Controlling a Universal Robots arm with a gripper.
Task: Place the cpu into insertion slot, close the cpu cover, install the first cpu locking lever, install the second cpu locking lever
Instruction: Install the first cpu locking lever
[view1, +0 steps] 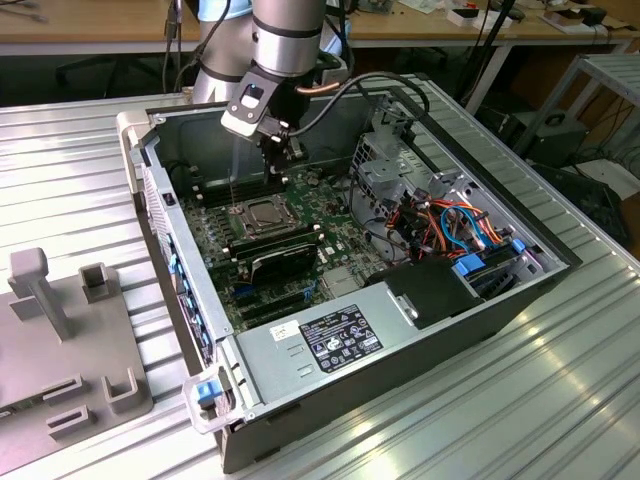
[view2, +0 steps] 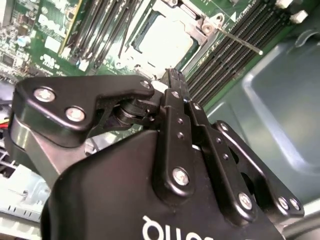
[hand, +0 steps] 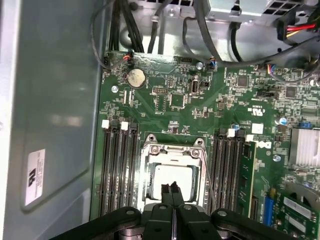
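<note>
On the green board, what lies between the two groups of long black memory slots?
The insertion slot, holding the cpu, lies between them, in the first wrist view.

Cpu (hand: 172, 179): pale silvery face. Cpu cover (hand: 173, 150): bright silver frame. Circuit board (hand: 190, 107): green, finely patterned with pale traces. Memory slots (hand: 120, 165): black with white end clips. Gripper (hand: 173, 192): matt black with silver screw heads. Tabletop (view1: 560, 380), lower right of the exterior view: silver-grey, ribbed in parallel lines. Fixture (view1: 70, 340), lower left: plain grey. Computer case (view1: 200, 150): dark grey. Power supply (view1: 340, 338), lower centre: grey with a black label. Cables (view1: 455, 220), centre right: orange, blue and black.
</note>
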